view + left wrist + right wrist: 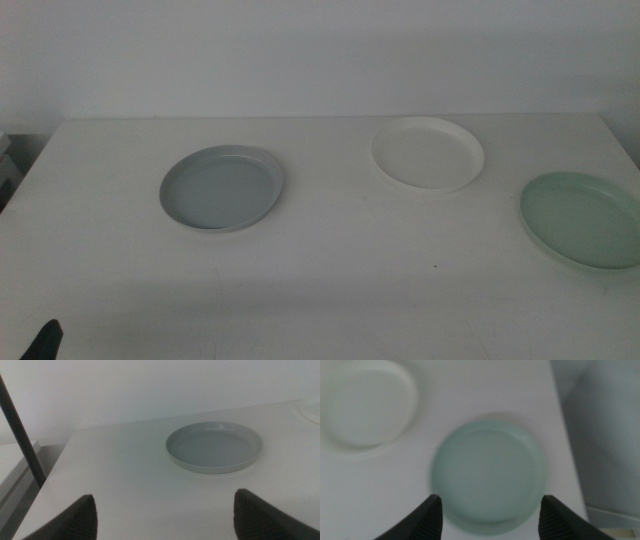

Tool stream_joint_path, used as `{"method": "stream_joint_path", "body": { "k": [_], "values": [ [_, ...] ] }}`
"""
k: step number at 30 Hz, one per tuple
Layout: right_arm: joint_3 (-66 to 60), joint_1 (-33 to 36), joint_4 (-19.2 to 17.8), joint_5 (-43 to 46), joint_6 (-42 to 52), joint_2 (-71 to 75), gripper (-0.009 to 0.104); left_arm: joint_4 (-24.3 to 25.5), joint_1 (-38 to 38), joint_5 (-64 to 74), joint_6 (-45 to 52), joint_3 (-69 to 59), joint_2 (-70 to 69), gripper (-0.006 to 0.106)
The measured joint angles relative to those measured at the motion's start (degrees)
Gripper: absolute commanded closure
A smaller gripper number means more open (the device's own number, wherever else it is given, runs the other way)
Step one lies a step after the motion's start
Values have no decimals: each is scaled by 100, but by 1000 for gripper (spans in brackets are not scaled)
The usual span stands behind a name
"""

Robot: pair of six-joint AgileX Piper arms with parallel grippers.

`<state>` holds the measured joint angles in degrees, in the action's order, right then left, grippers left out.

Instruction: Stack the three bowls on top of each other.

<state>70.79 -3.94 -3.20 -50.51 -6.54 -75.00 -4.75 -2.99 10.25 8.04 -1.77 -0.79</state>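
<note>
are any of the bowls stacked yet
No, the grey-blue bowl, white bowl and mint green bowl each lie apart on the table.

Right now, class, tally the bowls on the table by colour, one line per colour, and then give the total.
Grey-blue bowl: 1
White bowl: 1
Pale mint green bowl: 1
Total: 3 bowls, all lying apart on the white table, none stacked yet.

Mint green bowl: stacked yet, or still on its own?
On its own. The mint green bowl sits flat and empty on the table, apart from the white bowl. The right gripper hangs above it, open.
</note>
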Motion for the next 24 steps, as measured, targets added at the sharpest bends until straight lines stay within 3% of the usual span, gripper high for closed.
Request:
{"method": "stream_joint_path", "body": {
  "k": [4, 12, 24],
  "values": [
    [512, -566, 183, -19, 395, -915, 46, 0, 0, 0, 0, 0, 0, -4],
    [1081, -1501, 1027, 92, 1464, -2587, 46, 0, 0, 0, 0, 0, 0, -4],
    [1136, -1664, 1094, 933, 1966, -4180, 46, 0, 0, 0, 0, 0, 0, -4]
  ]
}}
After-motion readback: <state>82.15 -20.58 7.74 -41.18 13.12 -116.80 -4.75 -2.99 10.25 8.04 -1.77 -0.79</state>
